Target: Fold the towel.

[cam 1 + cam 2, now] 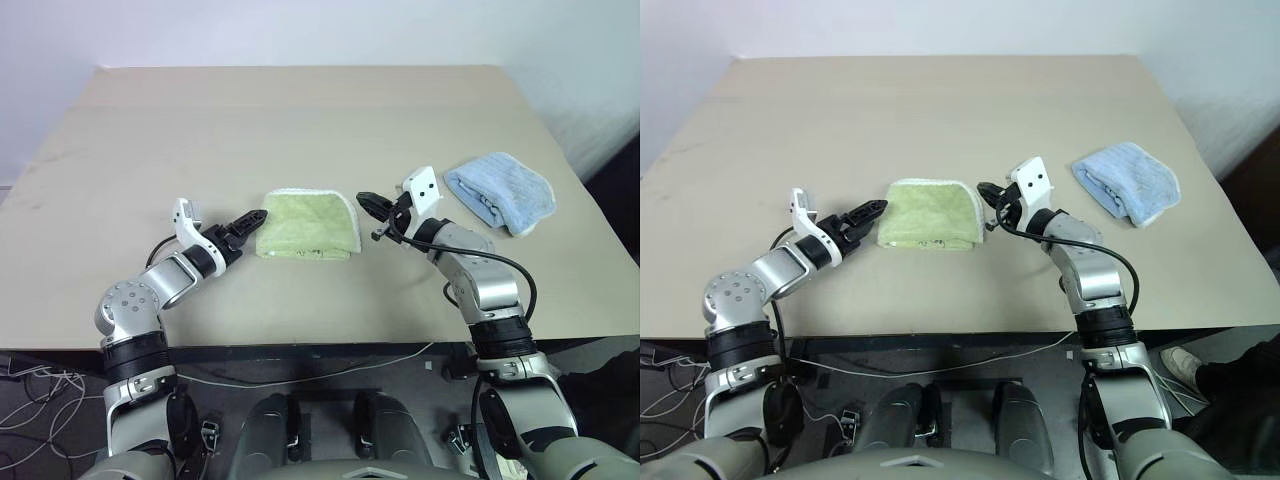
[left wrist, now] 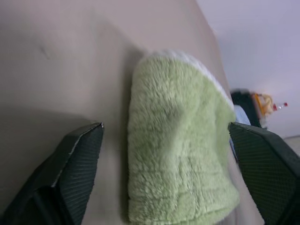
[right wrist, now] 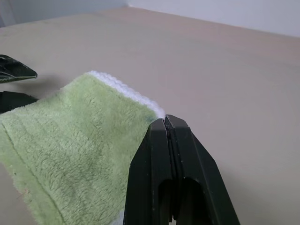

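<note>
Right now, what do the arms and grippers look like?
Both arms are silver-grey metal with black joint bands. A white bracket sits at each wrist; a black cable loops along each forearm. The left gripper and right gripper each have two black fingers with a fine textured inner face.

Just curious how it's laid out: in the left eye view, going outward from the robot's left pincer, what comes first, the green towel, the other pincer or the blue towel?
1. The green towel, right beside the left pincer, mid-table.
2. The right pincer, past the towel's other side.
3. The blue towel, far right.
</note>
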`<action>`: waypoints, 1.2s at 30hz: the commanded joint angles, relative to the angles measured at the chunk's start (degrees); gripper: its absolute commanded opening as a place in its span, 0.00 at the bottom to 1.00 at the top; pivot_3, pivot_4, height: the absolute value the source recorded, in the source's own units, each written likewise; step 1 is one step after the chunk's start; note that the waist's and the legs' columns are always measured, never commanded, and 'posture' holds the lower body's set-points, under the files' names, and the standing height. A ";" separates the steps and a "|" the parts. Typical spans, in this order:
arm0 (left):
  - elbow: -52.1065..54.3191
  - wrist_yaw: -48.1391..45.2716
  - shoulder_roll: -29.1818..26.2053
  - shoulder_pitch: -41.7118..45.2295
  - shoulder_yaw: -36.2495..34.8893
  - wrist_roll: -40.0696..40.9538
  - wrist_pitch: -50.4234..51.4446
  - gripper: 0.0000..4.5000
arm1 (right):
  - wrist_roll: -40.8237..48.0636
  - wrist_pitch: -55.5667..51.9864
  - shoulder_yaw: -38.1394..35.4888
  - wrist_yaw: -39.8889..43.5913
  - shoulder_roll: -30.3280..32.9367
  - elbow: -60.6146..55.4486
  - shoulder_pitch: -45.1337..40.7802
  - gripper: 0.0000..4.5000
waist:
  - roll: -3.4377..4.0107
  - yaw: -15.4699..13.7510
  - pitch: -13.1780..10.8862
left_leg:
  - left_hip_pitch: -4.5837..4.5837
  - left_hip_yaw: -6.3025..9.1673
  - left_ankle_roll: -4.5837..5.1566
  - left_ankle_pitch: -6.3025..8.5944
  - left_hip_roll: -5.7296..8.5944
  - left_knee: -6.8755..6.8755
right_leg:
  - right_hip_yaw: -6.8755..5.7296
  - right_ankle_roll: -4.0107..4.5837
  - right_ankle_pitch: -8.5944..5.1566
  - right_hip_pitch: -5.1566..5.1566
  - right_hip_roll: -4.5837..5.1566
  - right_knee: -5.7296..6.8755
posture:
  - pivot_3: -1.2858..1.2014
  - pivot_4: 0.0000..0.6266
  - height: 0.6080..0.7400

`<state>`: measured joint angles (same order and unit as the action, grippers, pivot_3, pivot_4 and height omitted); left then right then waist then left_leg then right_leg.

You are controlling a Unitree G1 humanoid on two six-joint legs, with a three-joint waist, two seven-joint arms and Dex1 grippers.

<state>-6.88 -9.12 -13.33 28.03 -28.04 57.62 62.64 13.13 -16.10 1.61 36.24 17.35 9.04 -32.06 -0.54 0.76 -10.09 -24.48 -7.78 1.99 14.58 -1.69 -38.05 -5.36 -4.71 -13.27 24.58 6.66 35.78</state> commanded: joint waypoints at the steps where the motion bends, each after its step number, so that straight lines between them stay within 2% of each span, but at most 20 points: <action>1: 0.02 0.86 1.45 0.13 1.99 1.49 3.50 0.99 | 0.38 0.42 -0.68 -0.57 0.10 -3.15 -0.24 0.00 | 0.00 -0.04 0.00 | 0.00 0.00 0.00 0.00 0.00 0.00 | 0.00 0.00 0.00 0.00 0.01 0.00 | 0.52 0.24 1.00; 12: 4.11 3.30 7.40 -0.77 4.33 5.55 10.95 0.99 | 0.44 0.39 -0.80 -1.52 0.10 -3.50 0.13 0.00 | -0.01 -0.23 0.00 | 0.01 0.05 0.01 0.00 0.09 -0.02 | -0.01 0.00 0.00 -0.05 0.09 0.00 | 0.52 0.24 1.00; 16: 3.81 4.28 8.05 -1.15 3.79 5.75 10.32 0.79 | 0.46 0.28 -0.73 -1.61 0.22 -3.90 0.44 0.00 | -0.01 -0.23 0.00 | 0.00 0.05 0.01 0.01 0.09 -0.02 | -0.01 0.00 0.00 -0.05 0.09 -0.01 | 0.52 0.24 1.00; 26: 3.88 5.77 9.15 -1.93 2.45 5.58 8.72 0.02 | 0.20 0.37 -0.27 -1.52 0.15 -3.98 0.49 0.00 | 0.00 -0.12 0.01 | 0.02 0.05 0.01 0.01 0.08 -0.02 | -0.01 0.00 0.00 -0.05 0.07 -0.01 | 0.52 0.24 1.00; 31: 3.89 7.02 9.88 -2.04 1.51 6.25 6.92 0.01 | 0.22 0.51 -0.55 -1.83 0.11 -3.92 0.18 0.00 | 0.00 -0.11 0.01 | 0.04 0.06 0.01 0.00 0.08 -0.02 | 0.00 0.00 0.00 -0.06 0.07 0.01 | 0.52 0.24 1.00; 36: 2.87 8.45 9.26 1.81 -2.56 7.13 -0.25 0.01 | 0.43 0.81 -1.43 -2.69 0.21 -3.76 -0.49 0.00 | -0.02 -0.02 0.00 | 0.04 0.06 0.01 0.00 0.07 -0.03 | 0.00 0.00 0.00 -0.06 0.08 0.01 | 0.52 0.24 1.00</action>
<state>-4.46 -0.86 -2.78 27.67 -27.82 63.70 66.04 13.10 -16.09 1.57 34.02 17.34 7.95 -31.30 -0.55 0.74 -10.09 -24.45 -7.73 2.00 14.58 -1.64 -38.08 -5.37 -4.71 -13.27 24.53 6.73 35.79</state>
